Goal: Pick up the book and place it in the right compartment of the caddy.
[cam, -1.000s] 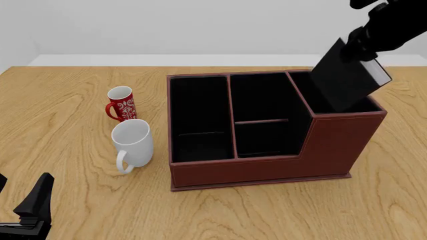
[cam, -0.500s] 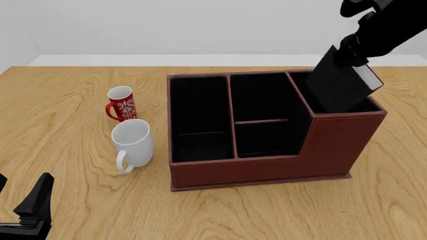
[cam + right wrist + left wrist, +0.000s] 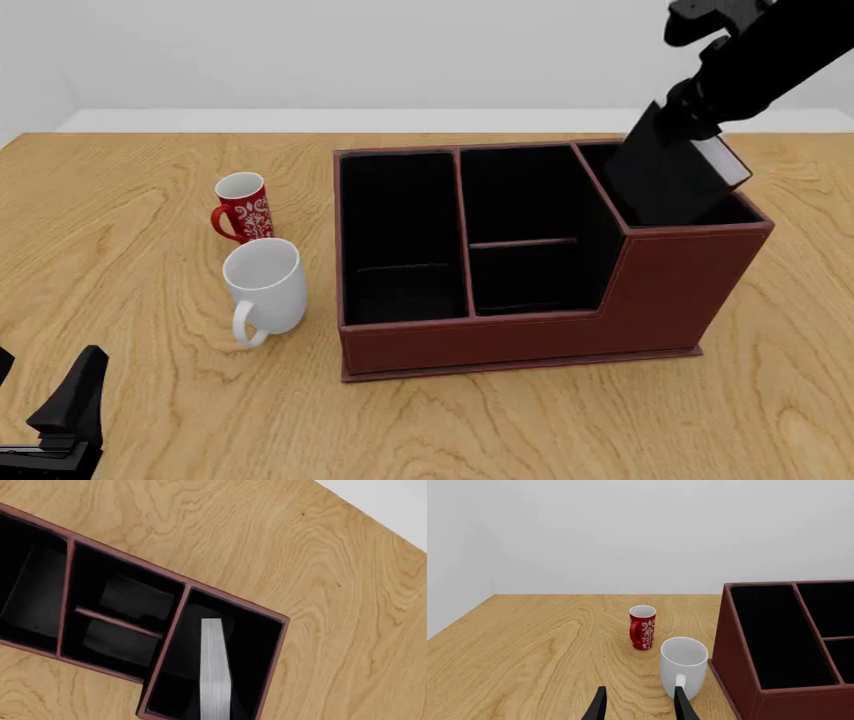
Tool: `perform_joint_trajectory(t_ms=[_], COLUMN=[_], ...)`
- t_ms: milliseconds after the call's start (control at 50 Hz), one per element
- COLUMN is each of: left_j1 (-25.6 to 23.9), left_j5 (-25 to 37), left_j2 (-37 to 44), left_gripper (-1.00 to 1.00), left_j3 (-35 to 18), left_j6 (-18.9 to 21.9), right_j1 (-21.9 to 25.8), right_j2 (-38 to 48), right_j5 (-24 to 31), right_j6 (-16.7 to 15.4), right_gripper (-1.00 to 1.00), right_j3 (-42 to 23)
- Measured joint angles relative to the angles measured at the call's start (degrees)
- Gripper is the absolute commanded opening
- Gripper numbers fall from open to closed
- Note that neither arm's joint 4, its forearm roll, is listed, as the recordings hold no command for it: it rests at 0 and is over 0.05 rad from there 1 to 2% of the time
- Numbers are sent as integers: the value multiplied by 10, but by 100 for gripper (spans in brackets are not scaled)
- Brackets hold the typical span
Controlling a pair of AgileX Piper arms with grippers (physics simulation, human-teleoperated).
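Observation:
The black book (image 3: 671, 170) with white page edges is tilted, and its lower part is inside the tall right compartment (image 3: 687, 280) of the reddish-brown caddy (image 3: 534, 345). My right gripper (image 3: 691, 108) is shut on the book's upper end. In the right wrist view the page edges (image 3: 214, 670) stand inside the right compartment (image 3: 257, 645) of the caddy (image 3: 233, 605); my fingers show at the bottom edge. My left gripper (image 3: 47, 400) is open and empty at the near left, and it also shows in the left wrist view (image 3: 640, 709).
A white mug (image 3: 267, 285) stands just left of the caddy, with a red patterned mug (image 3: 243, 205) behind it. Both show in the left wrist view, white mug (image 3: 684, 662) and red mug (image 3: 642, 626), beside the caddy wall (image 3: 734, 650).
My right gripper has moved left and down, and the book has sunk deeper into the right compartment. The left arm has not moved.

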State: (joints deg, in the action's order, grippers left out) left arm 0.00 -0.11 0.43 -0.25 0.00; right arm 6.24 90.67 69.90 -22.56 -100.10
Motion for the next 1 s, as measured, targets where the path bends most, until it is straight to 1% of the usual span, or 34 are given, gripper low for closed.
perform_joint_trajectory(t_ms=[1000], left_j1=[0], left_j5=[0], left_j2=[0], left_gripper=[100], left_j3=[0], left_j6=[0], right_j1=[0], right_j2=[61], right_j5=[0], right_j6=[-1], right_gripper=[-100], right_j3=[-17])
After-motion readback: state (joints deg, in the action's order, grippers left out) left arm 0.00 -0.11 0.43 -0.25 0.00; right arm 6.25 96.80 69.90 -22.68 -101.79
